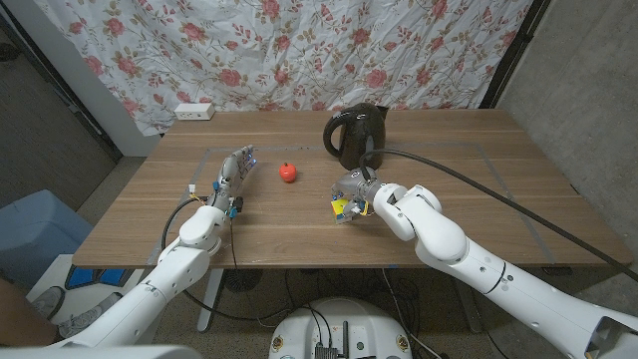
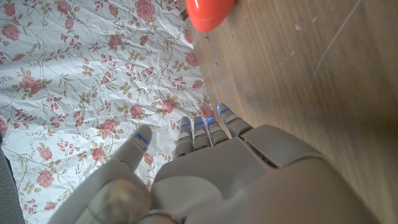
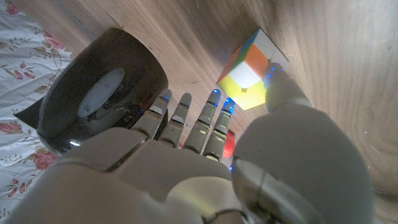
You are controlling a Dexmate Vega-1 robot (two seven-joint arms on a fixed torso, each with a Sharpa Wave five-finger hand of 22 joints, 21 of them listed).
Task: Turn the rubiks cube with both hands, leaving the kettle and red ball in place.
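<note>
The rubiks cube (image 1: 341,208) sits on the wooden table (image 1: 469,189) in front of the black kettle (image 1: 355,135). My right hand (image 1: 359,187) stands right beside it with its fingers stretched out. In the right wrist view the thumb (image 3: 278,87) touches a side of the cube (image 3: 247,70), while the other fingers (image 3: 186,118) point past it toward the kettle (image 3: 99,93). The red ball (image 1: 288,172) lies left of the kettle. My left hand (image 1: 234,172) stands left of the ball, fingers straight and holding nothing. The ball (image 2: 208,11) is apart from the left hand (image 2: 236,174).
A white power strip (image 1: 193,111) lies at the table's far left edge. A thick black cable (image 1: 478,184) runs from my right wrist across the right side of the table. A floral curtain (image 1: 299,50) hangs behind.
</note>
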